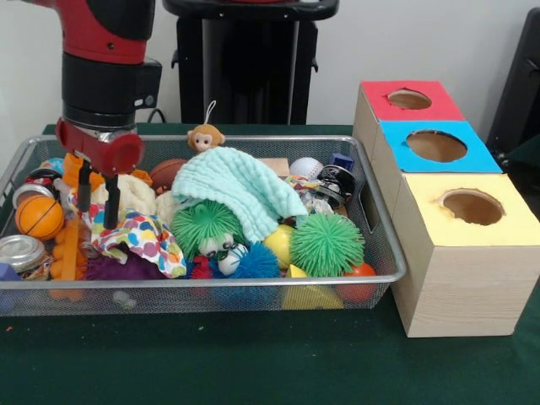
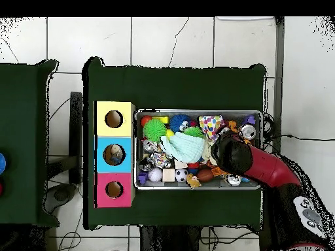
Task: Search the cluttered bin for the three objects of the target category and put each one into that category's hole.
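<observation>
**binwatcher:** Going left to right in the front view: the red and black arm (image 1: pixel 105 59) comes down over the left end of the wire mesh bin (image 1: pixel 384 253), wrist slightly tilted. The gripper (image 1: pixel 98 201) hangs just above a polka-dot cloth (image 1: pixel 139 236), its two thin black fingers (image 1: pixel 112 207) a little apart with nothing between them. An orange mini basketball (image 1: pixel 39 217) and a small glass jar (image 1: pixel 22 253) sit just left of it.

**sorter_22:** And the middle?

**binwatcher:** A mint green washcloth (image 1: pixel 240 186) is draped over a green spiky ball (image 1: pixel 205 224), with a little monkey toy (image 1: pixel 204 137) perched at the back rim. Further right there's another green spiky ball (image 1: pixel 327 243), and a baseball (image 1: pixel 305 167) at the back.

**sorter_22:** The holes?

**binwatcher:** The wooden box (image 1: pixel 460 278) stands just beside the bin's right end, with red (image 1: pixel 409 99), blue (image 1: pixel 435 146) and yellow (image 1: pixel 472 207) holes. From overhead, the arm (image 2: pixel 252 160) covers the bin's (image 2: pixel 196 112) right part.
</observation>
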Robot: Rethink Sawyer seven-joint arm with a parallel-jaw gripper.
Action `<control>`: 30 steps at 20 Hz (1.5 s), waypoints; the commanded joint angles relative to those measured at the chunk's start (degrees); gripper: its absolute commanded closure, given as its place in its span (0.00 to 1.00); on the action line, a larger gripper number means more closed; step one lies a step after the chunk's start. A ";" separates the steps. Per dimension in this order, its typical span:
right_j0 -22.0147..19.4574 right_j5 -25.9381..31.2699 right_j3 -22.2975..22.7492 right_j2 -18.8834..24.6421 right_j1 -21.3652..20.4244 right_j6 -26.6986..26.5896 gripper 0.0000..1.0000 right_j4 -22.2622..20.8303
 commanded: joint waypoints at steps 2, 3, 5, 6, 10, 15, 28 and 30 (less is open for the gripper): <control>3.33 -8.04 0.74 1.19 8.88 5.70 0.00 -3.17; 4.93 -9.56 -0.11 -0.21 10.35 7.06 0.00 -2.52; 6.80 -11.32 -0.91 -1.88 11.99 8.31 0.00 -1.38; 7.11 -11.91 -1.02 -2.14 12.49 8.44 0.00 -0.95; 8.22 -15.89 -1.80 -3.31 15.80 9.17 0.00 0.93; 8.03 -18.18 -2.10 -3.24 17.83 8.49 0.00 2.12; 5.41 -11.92 1.21 -0.88 11.68 5.81 0.00 1.54; 4.71 -7.57 3.14 -0.55 7.00 4.44 0.00 1.31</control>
